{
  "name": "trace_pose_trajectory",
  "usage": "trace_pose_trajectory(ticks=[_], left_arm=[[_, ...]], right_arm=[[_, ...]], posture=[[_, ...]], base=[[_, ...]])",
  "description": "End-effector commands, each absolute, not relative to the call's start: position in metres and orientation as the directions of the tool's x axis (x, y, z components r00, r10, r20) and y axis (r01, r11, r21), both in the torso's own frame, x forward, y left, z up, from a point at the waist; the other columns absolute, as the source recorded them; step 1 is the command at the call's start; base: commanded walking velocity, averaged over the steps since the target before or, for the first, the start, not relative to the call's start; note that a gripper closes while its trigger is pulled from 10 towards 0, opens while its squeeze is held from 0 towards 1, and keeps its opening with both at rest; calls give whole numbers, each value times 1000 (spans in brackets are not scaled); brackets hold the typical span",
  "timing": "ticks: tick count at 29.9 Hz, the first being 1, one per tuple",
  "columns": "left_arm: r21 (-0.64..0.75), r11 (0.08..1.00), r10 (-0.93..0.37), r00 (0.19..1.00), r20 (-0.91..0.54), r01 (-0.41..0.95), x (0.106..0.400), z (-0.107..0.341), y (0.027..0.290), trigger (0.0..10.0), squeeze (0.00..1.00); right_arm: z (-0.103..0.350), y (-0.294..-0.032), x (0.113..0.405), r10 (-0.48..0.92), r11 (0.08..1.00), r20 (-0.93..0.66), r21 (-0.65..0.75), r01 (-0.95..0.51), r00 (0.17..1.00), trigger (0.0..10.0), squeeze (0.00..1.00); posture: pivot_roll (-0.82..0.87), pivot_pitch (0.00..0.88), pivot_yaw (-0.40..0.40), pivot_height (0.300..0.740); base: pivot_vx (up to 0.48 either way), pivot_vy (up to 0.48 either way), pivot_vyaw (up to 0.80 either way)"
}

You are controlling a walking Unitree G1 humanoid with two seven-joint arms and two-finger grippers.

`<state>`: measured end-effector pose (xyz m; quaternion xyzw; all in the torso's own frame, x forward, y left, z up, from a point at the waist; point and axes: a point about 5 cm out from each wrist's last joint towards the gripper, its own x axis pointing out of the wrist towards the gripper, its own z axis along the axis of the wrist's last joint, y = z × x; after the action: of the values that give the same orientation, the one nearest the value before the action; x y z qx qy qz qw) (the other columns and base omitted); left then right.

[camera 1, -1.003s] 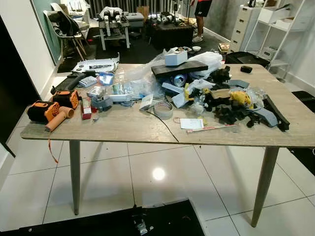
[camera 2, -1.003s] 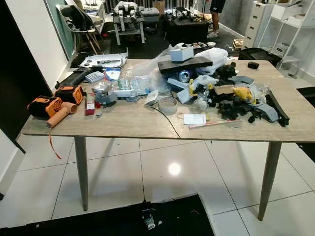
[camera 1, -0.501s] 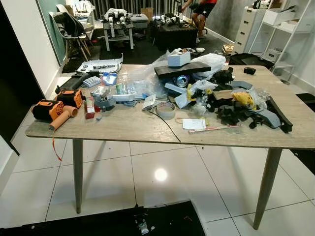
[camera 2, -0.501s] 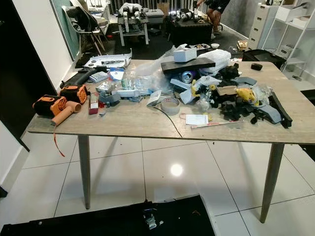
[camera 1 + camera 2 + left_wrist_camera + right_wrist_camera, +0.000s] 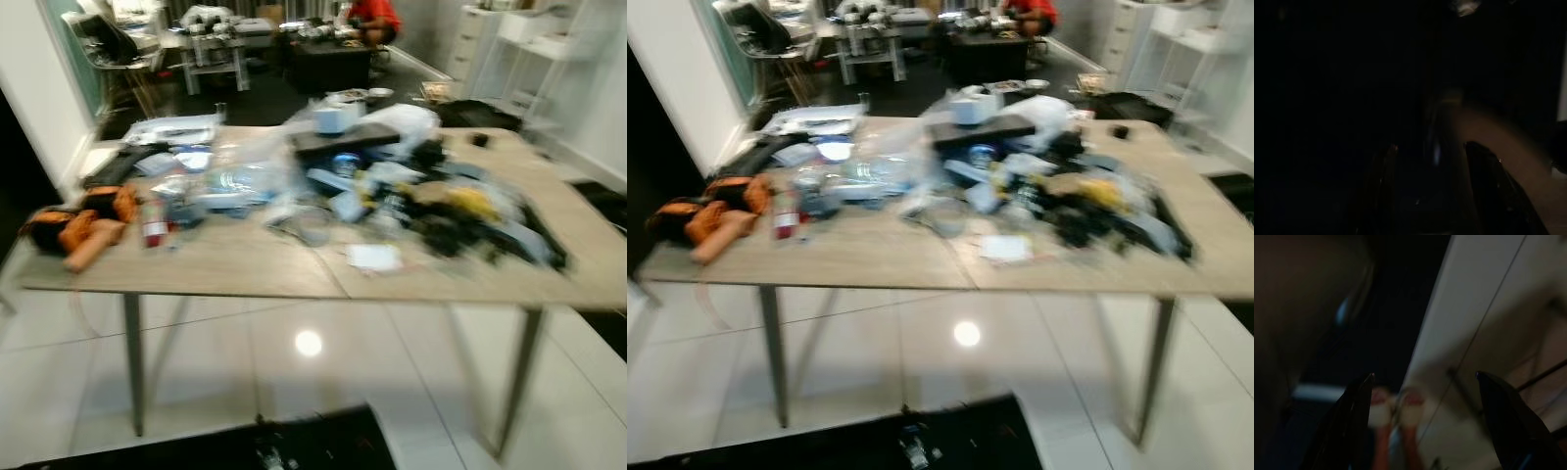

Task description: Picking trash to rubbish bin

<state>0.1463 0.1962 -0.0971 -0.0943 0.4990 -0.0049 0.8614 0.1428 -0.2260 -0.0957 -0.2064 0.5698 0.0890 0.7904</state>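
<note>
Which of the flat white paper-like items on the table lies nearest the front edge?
The small white card lying alone on bare wood, front of centre; the other pale items sit further back in the clutter pile.

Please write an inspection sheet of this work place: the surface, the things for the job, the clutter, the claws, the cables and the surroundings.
Surface: wooden table on thin legs, on a white tiled floor; the picture is blurred.
Job's things: white paper slip near the front edge; clear plastic bags behind it. Rubbish bin: nothing seen.
Clutter: orange tool at the left end, tape roll, black parts at the right.
Claws: right claw open, over the floor; left claw open, in the dark.
Cables: thin dark cable towards the front edge.
Surroundings: a person in red behind, white shelves at the right.
</note>
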Motion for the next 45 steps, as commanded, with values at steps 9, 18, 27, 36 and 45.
trace_pose_trajectory(ticks=[9, 18, 27, 36, 45], left_arm=[[-175, 978, -104, 468, -877, -110, 133, -102, 198, 10000, 0], [-174, 980, -113, 465, -878, -91, 133, -101, 198, 10000, 0], [-174, 982, -118, 463, -879, -79, 133, -101, 198, 10000, 0], [-185, 981, -135, 467, -874, -65, 135, -101, 194, 10000, 0], [-193, 979, -144, 453, -880, -62, 131, -103, 193, 10000, 0]], right_arm=[[-97, -213, 145, -51, 913, -924, -197, -357, 379, 10000, 0], [-76, -228, 181, -17, 951, -826, -188, -246, 564, 10000, 0], [-29, -221, 243, 366, 915, -636, 112, -387, 680, 10000, 0], [47, -169, 260, 967, 200, -233, 426, -882, 106, 10000, 0], [180, -144, 315, 855, 241, 432, 158, -957, 287, 10000, 0]], posture=[[-127, 144, 47, 740], [-132, 148, 51, 740], [-147, 146, 53, 740], [-145, 141, 46, 740], [-139, 145, 44, 740]], base=[[39, 0, 0], [0, 0, 0], [0, 0, 0], [0, 0, 0], [0, 0, 0]])
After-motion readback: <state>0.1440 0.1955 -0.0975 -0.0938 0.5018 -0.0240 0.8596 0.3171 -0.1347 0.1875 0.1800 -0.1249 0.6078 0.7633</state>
